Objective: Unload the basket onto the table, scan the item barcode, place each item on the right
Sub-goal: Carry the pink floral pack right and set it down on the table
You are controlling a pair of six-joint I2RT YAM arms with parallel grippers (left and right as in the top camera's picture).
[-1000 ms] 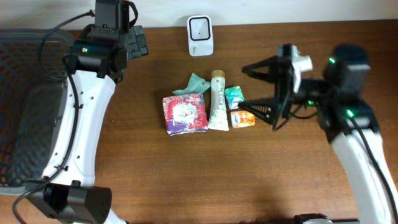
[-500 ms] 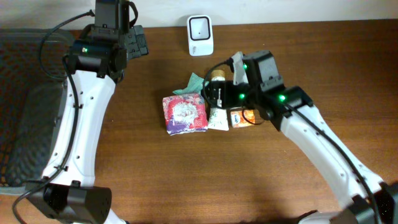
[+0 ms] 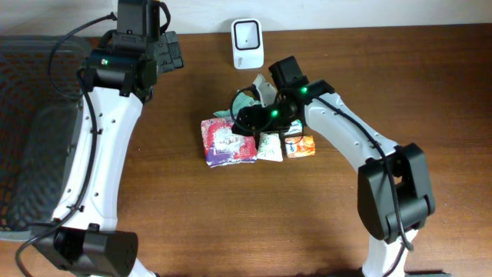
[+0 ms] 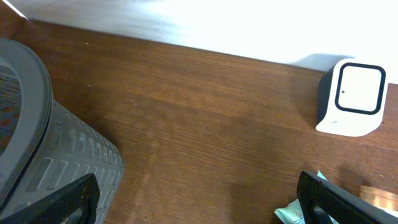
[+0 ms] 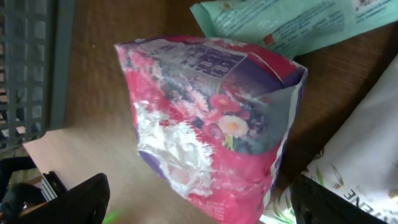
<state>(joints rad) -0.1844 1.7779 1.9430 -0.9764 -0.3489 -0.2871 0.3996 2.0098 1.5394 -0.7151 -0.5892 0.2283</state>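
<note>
Because the barcode must be shown to the white scanner (image 3: 247, 44) at the back edge of the table (image 3: 231, 223), the right gripper (image 5: 199, 190) hangs low over the pink floral packet (image 5: 211, 112), jaws spread to either side of it — not pinching it yet, by the wrist view. The packet lies on the table, just beside a white tube (image 5: 364, 168) and a teal sachet (image 5: 298, 22). The left gripper (image 4: 198, 186) sits empty and spread wide near the basket (image 4: 37, 124) — likely parked clear of the reach.

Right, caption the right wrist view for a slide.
Open right gripper hovers over a pink floral packet beside a green sachet.
</note>
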